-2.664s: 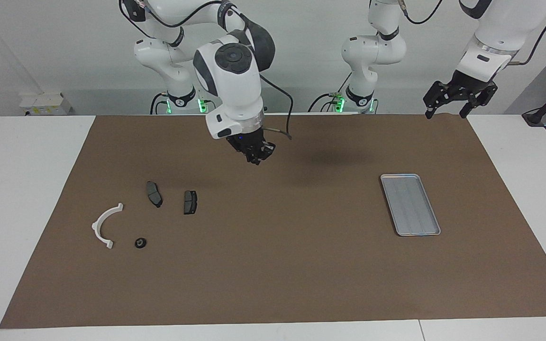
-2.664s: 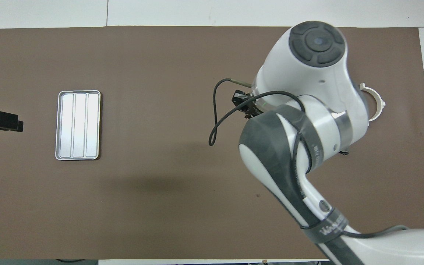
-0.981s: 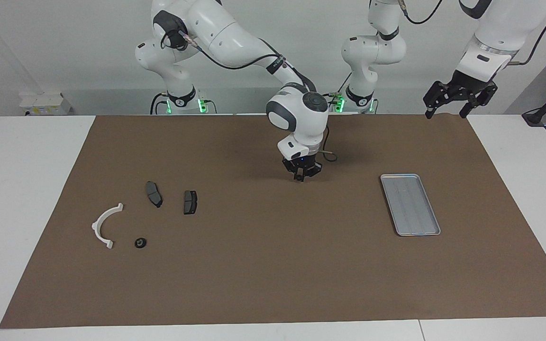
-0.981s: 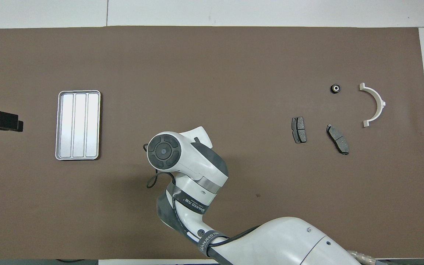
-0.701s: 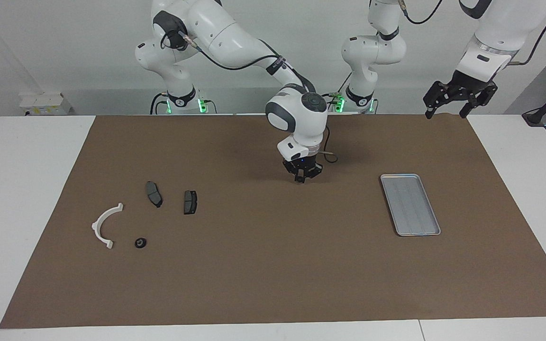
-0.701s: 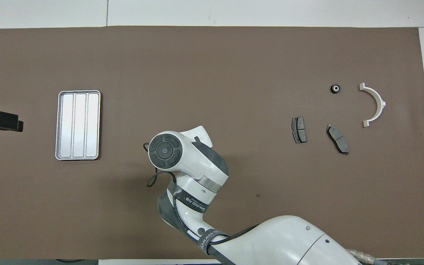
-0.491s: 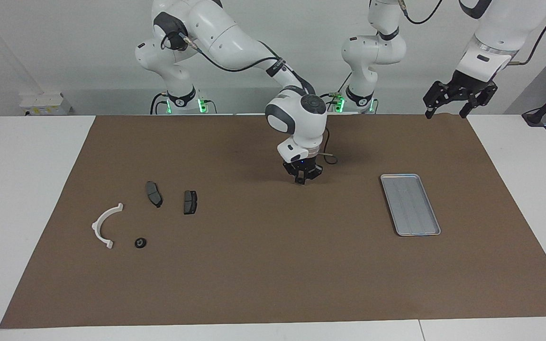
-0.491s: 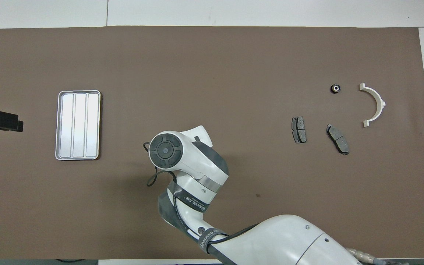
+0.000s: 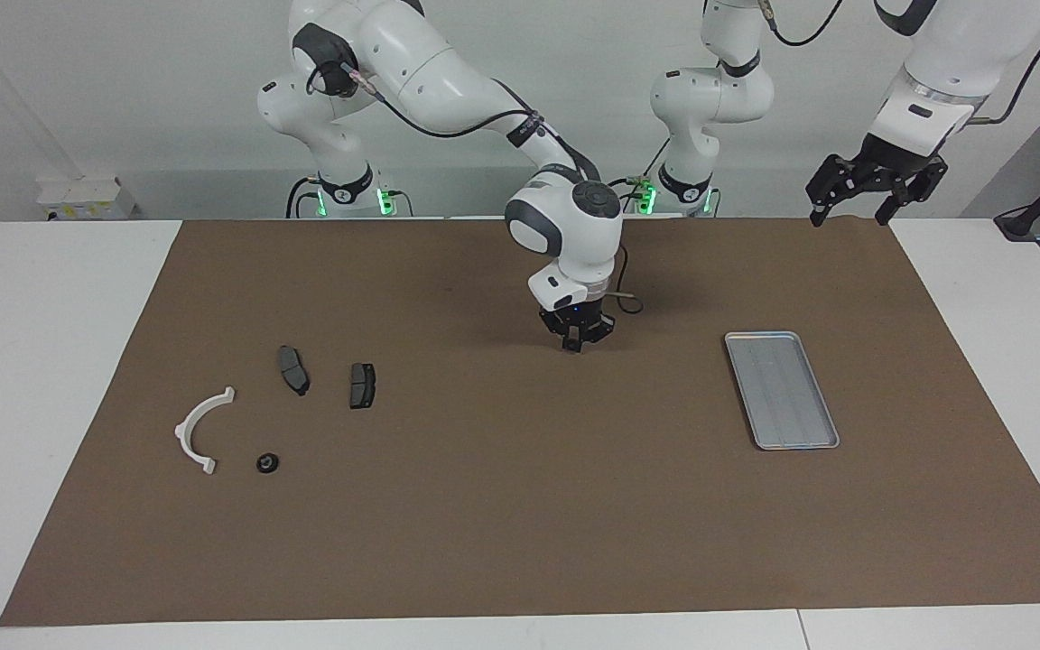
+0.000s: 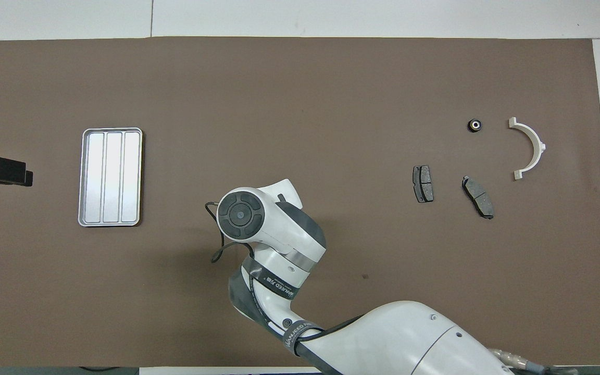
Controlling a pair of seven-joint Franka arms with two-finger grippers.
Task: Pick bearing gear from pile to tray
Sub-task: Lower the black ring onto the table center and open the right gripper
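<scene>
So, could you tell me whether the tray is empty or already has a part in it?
Empty. The tray shows only its bare ribbed floor in the overhead view, and the facing view agrees.

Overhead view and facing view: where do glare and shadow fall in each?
Overhead view: the tray shines pale with glare; a soft shadow lies on the brown mat beside the right arm. Facing view: a dark shadow patch lies on the mat around the right gripper.

Two brake pads, one white arc, one black round piece, one tray.
</scene>
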